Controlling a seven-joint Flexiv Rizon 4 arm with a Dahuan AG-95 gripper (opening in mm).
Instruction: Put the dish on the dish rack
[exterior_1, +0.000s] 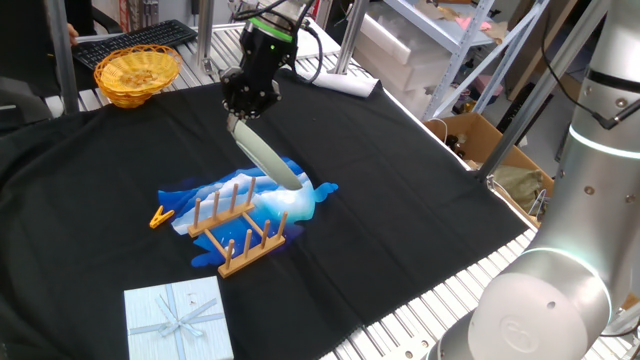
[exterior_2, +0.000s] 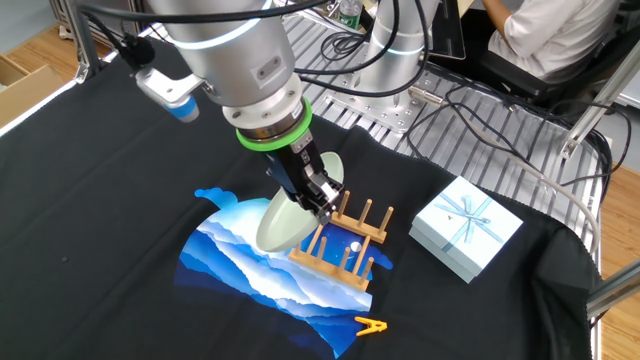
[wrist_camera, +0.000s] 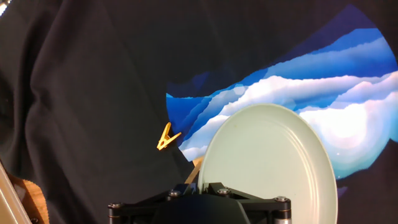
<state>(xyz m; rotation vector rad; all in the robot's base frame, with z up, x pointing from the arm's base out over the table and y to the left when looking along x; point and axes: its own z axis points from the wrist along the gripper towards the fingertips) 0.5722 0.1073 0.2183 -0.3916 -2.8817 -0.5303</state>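
Gripper (exterior_2: 318, 192) clamped on tilted dish (exterior_2: 283, 224), above dish rack (exterior_2: 345, 242), no readable writing

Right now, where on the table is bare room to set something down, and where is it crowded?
Free: the black cloth between the blue mat and the table's edge, and between the wicker basket and the mat. Crowded: the mat, with the dish rack, clothespin and the gripper holding the dish.

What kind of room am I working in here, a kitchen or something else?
Probably a robotics lab, not a kitchen: an aluminium-slat table draped in black cloth, metal shelving behind, a robot arm close by, and loose cables at the table edge.
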